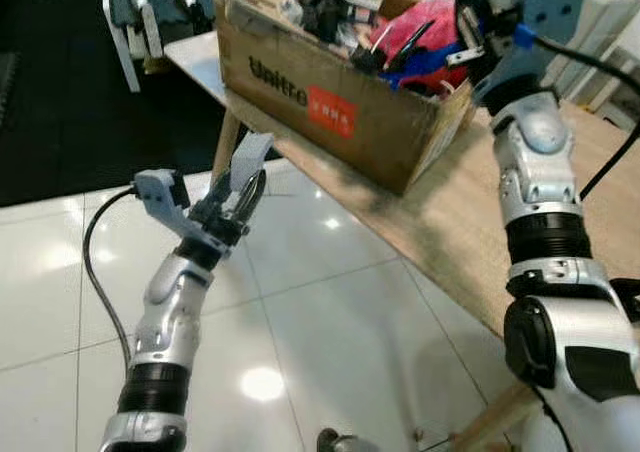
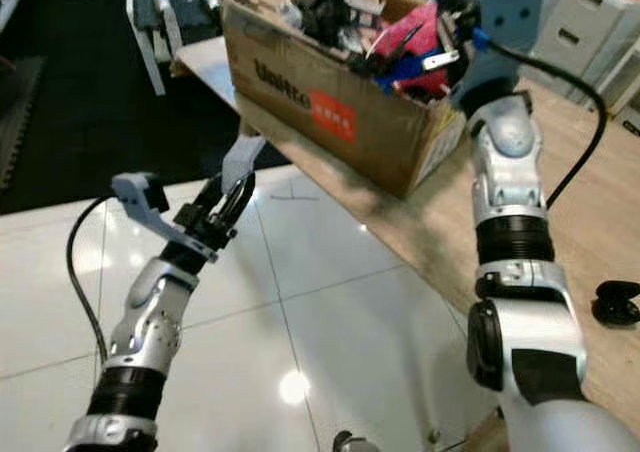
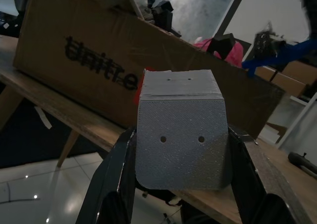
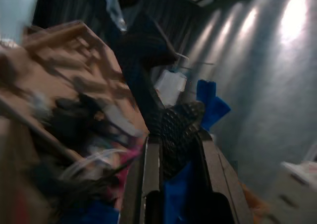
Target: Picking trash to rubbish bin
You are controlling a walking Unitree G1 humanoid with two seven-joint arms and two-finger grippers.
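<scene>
Here the left gripper point(image 1: 243, 184) clamps a grey plastic block point(image 3: 181, 130) between its fingers, held above the white tiled floor point(image 1: 330, 302) beside the wooden table point(image 1: 450, 222). The right gripper point(image 4: 173, 135), raised over the brown cardboard box point(image 1: 330, 102) of clutter, pinches a blue scrap point(image 4: 210, 105).

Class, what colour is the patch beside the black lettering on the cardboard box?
Red, on the brown box; clearest in the left eye view.
</scene>
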